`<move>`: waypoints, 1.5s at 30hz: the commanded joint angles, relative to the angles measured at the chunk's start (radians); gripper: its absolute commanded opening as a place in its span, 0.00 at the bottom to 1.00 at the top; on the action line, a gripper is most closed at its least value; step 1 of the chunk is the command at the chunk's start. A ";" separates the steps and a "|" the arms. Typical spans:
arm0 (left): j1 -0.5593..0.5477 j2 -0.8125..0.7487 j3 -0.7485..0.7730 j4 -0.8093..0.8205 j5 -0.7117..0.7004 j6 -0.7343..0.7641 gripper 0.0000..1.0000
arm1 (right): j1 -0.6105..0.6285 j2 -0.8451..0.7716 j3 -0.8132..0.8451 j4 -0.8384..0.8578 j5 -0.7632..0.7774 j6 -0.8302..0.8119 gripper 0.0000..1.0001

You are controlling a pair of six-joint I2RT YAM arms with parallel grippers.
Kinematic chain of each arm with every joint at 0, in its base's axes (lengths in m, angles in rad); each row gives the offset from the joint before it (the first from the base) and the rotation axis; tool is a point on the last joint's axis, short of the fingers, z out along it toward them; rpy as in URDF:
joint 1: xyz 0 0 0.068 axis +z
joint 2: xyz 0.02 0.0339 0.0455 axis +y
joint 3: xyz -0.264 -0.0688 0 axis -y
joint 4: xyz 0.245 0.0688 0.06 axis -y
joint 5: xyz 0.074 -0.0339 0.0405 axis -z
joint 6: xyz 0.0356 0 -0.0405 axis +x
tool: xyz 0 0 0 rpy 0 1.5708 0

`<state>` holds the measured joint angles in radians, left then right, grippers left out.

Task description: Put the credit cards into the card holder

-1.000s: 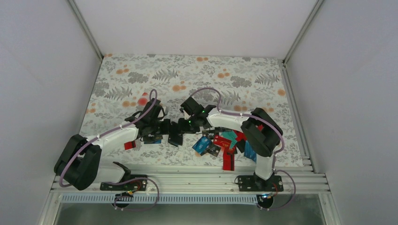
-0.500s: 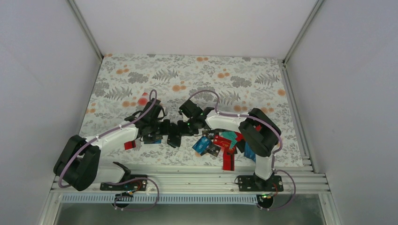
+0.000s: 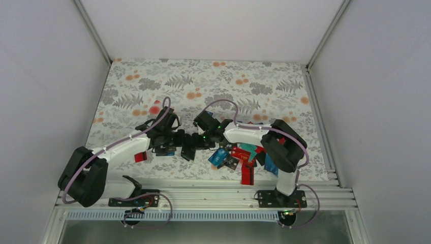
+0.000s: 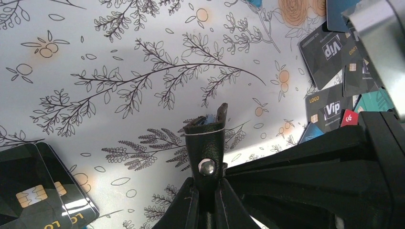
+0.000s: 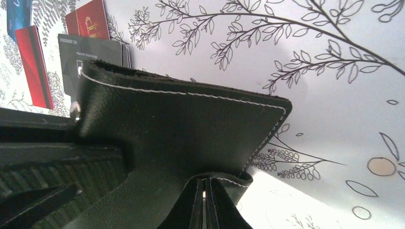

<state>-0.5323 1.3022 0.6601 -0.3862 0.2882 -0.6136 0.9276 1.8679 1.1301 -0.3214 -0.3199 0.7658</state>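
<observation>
The black leather card holder (image 3: 188,151) hangs between both grippers just above the floral mat. My left gripper (image 3: 181,140) is shut on its snap-button tab (image 4: 206,166); a blue card edge (image 4: 210,119) peeks from the holder's top. My right gripper (image 3: 198,141) is shut on a stitched edge of the holder (image 5: 181,124), its jaws together (image 5: 205,185). Loose credit cards (image 3: 239,155) lie in a pile at the right. Black Vip cards (image 4: 329,109) and red and black cards (image 5: 33,67) show in the wrist views.
A red card (image 3: 141,157) lies by the left arm, and two black cards (image 4: 28,193) lie left of the holder. A long red card (image 3: 247,175) reaches toward the metal rail (image 3: 203,195). White walls enclose the mat on three sides.
The right wrist has shifted slightly left, closer to the left gripper. The card holder stays held between both grippers.
</observation>
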 commanded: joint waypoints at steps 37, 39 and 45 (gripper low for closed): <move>0.002 -0.073 0.139 -0.044 0.000 -0.003 0.02 | 0.005 -0.123 0.050 -0.089 0.111 0.018 0.41; 0.001 -0.078 0.138 -0.044 0.004 -0.003 0.02 | 0.004 -0.105 0.055 -0.092 0.126 0.018 0.41; 0.000 -0.087 0.136 -0.024 0.043 -0.002 0.02 | -0.007 -0.058 0.068 -0.083 0.156 0.017 0.41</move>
<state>-0.5301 1.2385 0.7689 -0.4431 0.2687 -0.6109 0.9291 1.7779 1.1584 -0.4107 -0.2100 0.7773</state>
